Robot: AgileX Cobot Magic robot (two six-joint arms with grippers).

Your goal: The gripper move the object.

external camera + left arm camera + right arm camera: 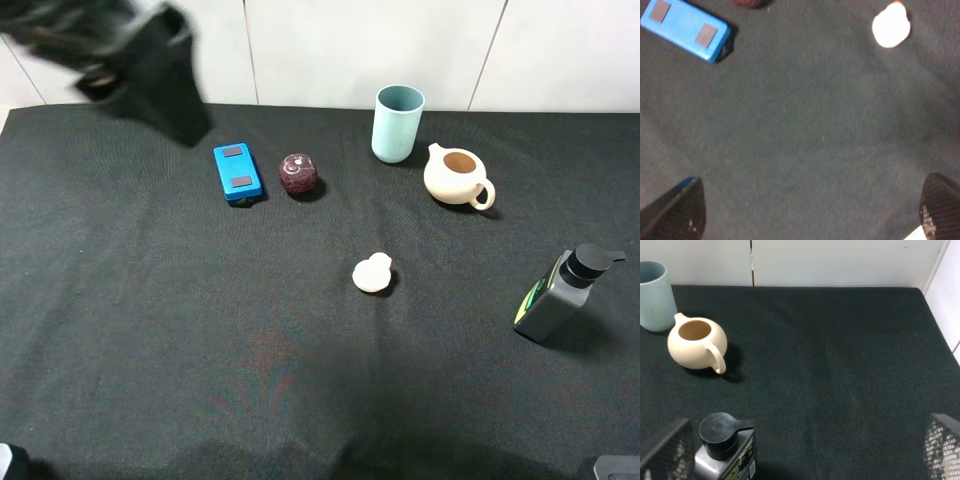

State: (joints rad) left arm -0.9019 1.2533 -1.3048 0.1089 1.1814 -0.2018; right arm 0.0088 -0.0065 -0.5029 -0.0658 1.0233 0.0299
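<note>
The cream teapot (457, 176) stands upright on the black table cloth at the back right, handle toward the front right, brown inside showing. It also shows in the right wrist view (695, 344). My right gripper (810, 440) is open and empty, well short of the teapot, with the pump bottle between them. My left gripper (812, 200) is open and empty above bare cloth. The left arm (150, 70) is a blurred black shape at the back left, far from the teapot.
A light-blue cup (398, 122) stands just behind the teapot. A white gourd-shaped lump (373, 273) lies mid-table. A blue box (237, 172) and a dark red ball (298, 174) sit at the back left. A grey pump bottle (560, 295) stands at the right edge.
</note>
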